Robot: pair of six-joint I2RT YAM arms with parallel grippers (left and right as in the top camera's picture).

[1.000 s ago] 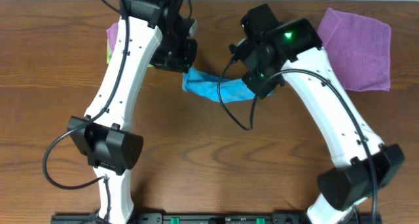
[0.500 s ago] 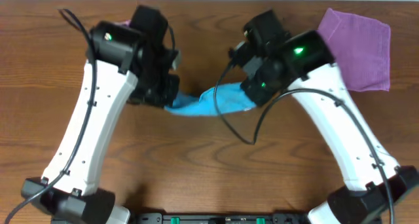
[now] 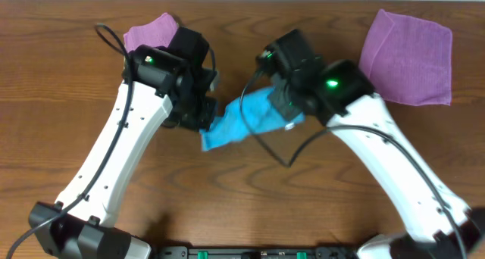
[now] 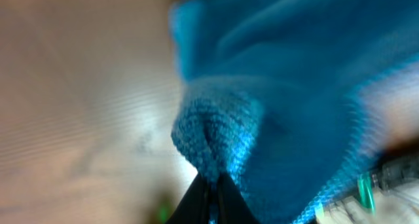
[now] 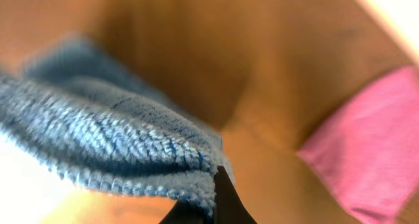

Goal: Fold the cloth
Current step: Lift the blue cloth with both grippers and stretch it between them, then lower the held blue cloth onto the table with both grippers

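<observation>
Left gripper (image 4: 213,192) is pinching a bunched edge of the cloth (image 3: 246,119), its fingertips pressed together and blue weave bulging out just past them in the left wrist view

Right gripper (image 5: 216,194) is in the same state, tips squeezed onto another edge, with the ribbed hem draping off to one side of them in the right wrist view

From overhead the cloth is a crumpled sky-blue band strung between the two grippers. One end is tucked under the left gripper, and the other runs up under the right one. The band is wider and more rumpled on the right gripper's side, and it narrows to a point by the left

Can't tell from overhead whether the sagging middle touches the table (image 3: 227,183). In both wrist views the wood looks well beyond the fabric, but both are smeared

Large purple cloth (image 3: 409,58) lies flat on the table, well out on the outer side of the right gripper and apart from it. A pink-magenta patch beyond the right tips in the wrist view looks like the same one

Small purple cloth (image 3: 150,30) sits just behind the left gripper on its outer side, partly hidden
</observation>
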